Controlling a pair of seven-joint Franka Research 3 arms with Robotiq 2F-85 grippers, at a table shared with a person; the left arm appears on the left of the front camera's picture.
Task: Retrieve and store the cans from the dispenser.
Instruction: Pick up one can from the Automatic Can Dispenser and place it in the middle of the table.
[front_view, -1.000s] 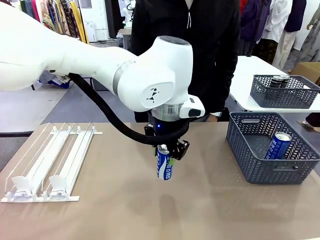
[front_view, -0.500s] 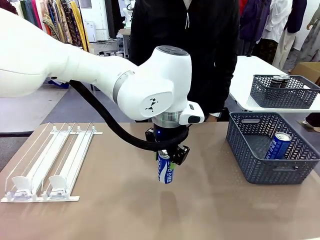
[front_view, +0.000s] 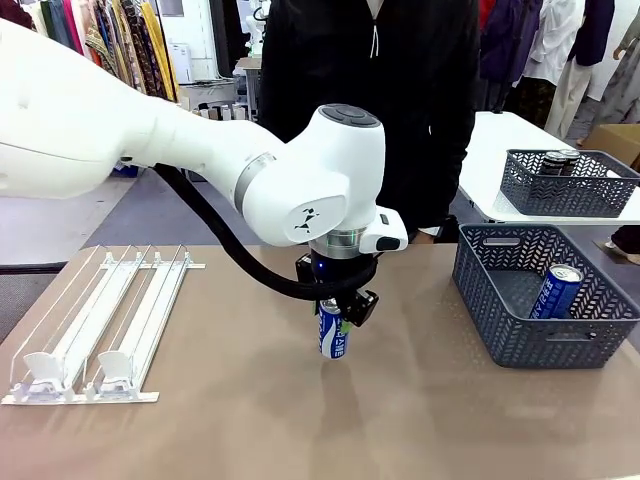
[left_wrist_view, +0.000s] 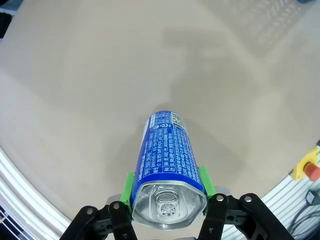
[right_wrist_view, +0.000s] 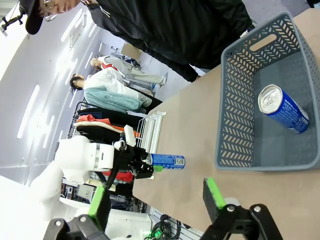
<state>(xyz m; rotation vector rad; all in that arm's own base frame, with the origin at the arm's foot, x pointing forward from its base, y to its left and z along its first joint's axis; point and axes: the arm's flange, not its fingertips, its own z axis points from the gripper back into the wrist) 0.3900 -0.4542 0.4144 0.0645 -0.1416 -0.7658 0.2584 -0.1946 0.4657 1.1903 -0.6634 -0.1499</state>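
Note:
My left gripper (front_view: 336, 318) is shut on a blue can (front_view: 334, 338) with white lettering, held upright low over the middle of the table. In the left wrist view the green pads (left_wrist_view: 131, 192) press both sides of the can (left_wrist_view: 167, 157) just under its silver top. Whether the can's base touches the table I cannot tell. The white dispenser (front_view: 105, 320) lies at the table's left with its lanes empty. A second blue can (front_view: 557, 290) leans inside the grey basket (front_view: 500, 335) on the right. My right gripper (right_wrist_view: 155, 200) is open with nothing between its fingers, off the table's right side.
A person in a black top stands at the far edge behind the left arm. On a separate white table at the back right, another grey basket (front_view: 530, 190) holds dark cans (front_view: 558, 160). Bare tabletop lies between the held can and the basket.
The left gripper has moved a little lower with the blue can, and the can now hangs straighter. The dispenser and baskets are unchanged.

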